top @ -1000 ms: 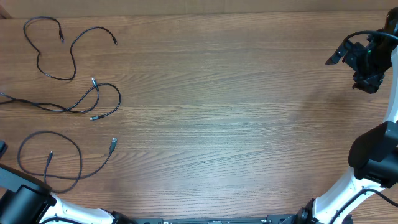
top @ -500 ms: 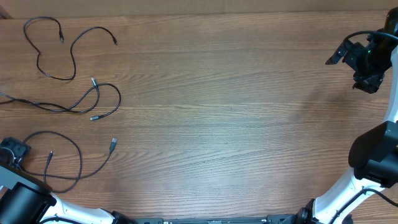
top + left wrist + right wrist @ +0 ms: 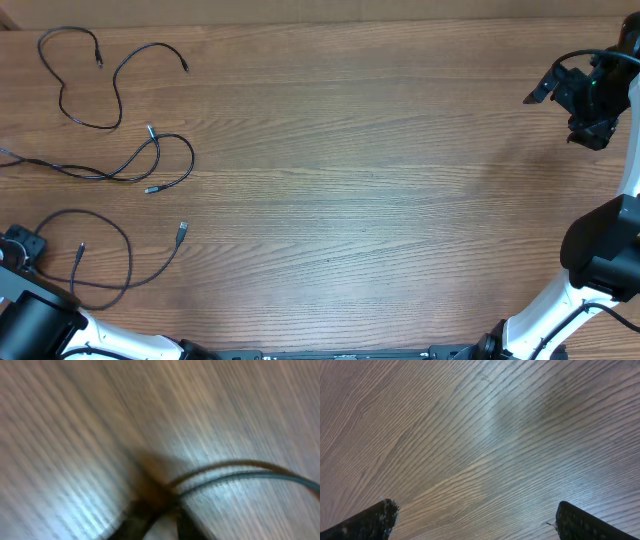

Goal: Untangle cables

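Looping over the wood-grain table lie 3 thin cables (black).

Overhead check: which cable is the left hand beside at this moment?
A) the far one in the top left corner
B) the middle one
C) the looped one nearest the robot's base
C: the left hand sits at the left edge of the looped cable nearest the base, apart from the middle cable and the far cable higher up the table.
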Tool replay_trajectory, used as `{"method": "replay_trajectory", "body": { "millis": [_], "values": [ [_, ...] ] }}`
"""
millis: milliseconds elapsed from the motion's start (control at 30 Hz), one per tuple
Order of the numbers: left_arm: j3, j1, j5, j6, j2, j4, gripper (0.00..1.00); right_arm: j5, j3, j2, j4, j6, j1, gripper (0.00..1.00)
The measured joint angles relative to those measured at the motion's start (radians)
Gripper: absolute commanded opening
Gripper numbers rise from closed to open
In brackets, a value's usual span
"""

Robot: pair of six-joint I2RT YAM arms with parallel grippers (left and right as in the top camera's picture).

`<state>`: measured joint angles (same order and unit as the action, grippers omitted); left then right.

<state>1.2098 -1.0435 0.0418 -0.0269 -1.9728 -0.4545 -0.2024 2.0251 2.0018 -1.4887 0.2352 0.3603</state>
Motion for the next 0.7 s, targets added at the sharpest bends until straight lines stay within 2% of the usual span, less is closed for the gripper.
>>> {"method": "replay_trajectory", "body": {
  "millis": [333, 700],
  "values": [
    [0.027, 0.005, -0.135, 0.001, -0.021, 0.024, 0.04, 0.000, 0.000, 0.000, 0.000, 0.001, 0.000, 1.00],
    [0.302, -0.011, -0.342, -0.004, -0.057, -0.156, 0.04, -0.001, 0.000, 0.000, 0.000, 0.000, 0.000, 1.00]
  ]
}}
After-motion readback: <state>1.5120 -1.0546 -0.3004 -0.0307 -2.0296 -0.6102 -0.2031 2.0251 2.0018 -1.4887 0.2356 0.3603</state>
